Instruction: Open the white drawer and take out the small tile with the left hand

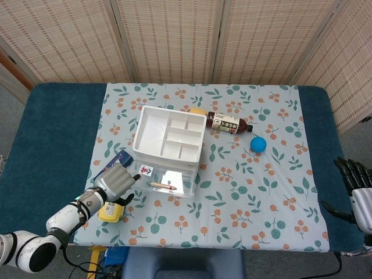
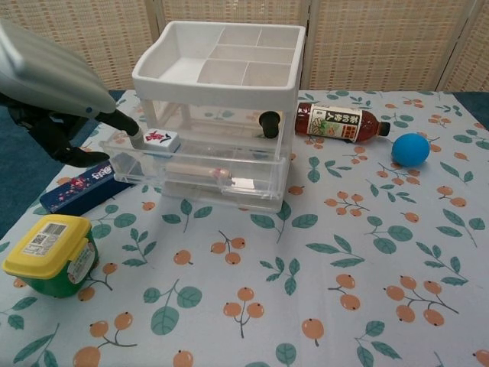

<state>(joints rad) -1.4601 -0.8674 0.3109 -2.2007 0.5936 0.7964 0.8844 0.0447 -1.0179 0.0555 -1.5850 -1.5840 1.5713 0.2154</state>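
Observation:
The white-topped drawer unit (image 1: 170, 135) (image 2: 221, 65) stands mid-table, and its clear lower drawer (image 2: 200, 177) is pulled out toward me. The small tile (image 1: 145, 170) (image 2: 159, 138), white with a red mark, lies face up at the drawer's left side. My left hand (image 1: 116, 183) (image 2: 53, 84) hovers at the drawer's left side; one dark fingertip (image 2: 128, 127) reaches the tile's left edge, while the thumb sits lower and apart from it. Nothing is pinched. My right hand (image 1: 356, 187) hangs at the table's right edge with fingers apart, holding nothing.
A pencil (image 1: 163, 185) (image 2: 199, 170) lies in the open drawer. A blue box (image 1: 113, 163) (image 2: 80, 187) and a yellow-lidded jar (image 1: 110, 212) (image 2: 50, 252) sit under and near my left hand. A tea bottle (image 1: 228, 123) (image 2: 340, 122) and a blue ball (image 1: 258, 144) (image 2: 411, 149) lie to the right.

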